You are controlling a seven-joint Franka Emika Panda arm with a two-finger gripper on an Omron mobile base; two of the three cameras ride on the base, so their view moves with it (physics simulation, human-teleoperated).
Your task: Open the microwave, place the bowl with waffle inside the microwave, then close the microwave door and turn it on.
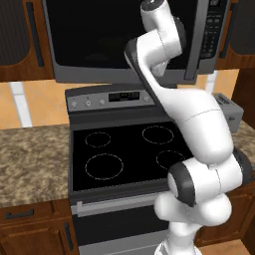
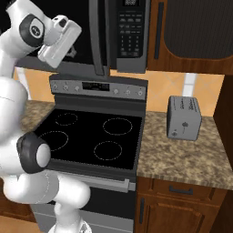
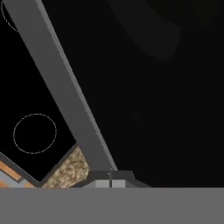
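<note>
Arm (image 1: 199,124): nearest the base cameras, white, rising from the base and reaching up and forward to the microwave front.
Microwave (image 1: 124,74): large dark box mounted over the stove, keypad (image 2: 131,34) on its right side.
Microwave door (image 1: 99,35): wide dark glass panel in a grey frame; it looks shut or very nearly shut, I cannot tell which.
Stove (image 1: 127,154): black top with 4 ringed burners, nothing standing on them.
Worktop (image 2: 182,157): speckled stone on both sides of the stove, with a grey toaster (image 2: 183,117) on the right stretch.
Door handle (image 2: 96,36): long vertical grey bar at the door's right edge, long axis up and down.
Claw (image 2: 73,51): raised against the lower part of the door glass, clenched shut on nothing that I can see.
Key relation: the handle stands just to the right of the claw, near but apart; in the hand view the door's grey frame (image 3: 61,87) runs as a diagonal band just left of the claw.
Judgement: the closing step is in hand; the shut claw is to push the door fully closed, with no need to hook that upright bar.
Bowl and waffle: I see neither on stove or worktop.
</note>
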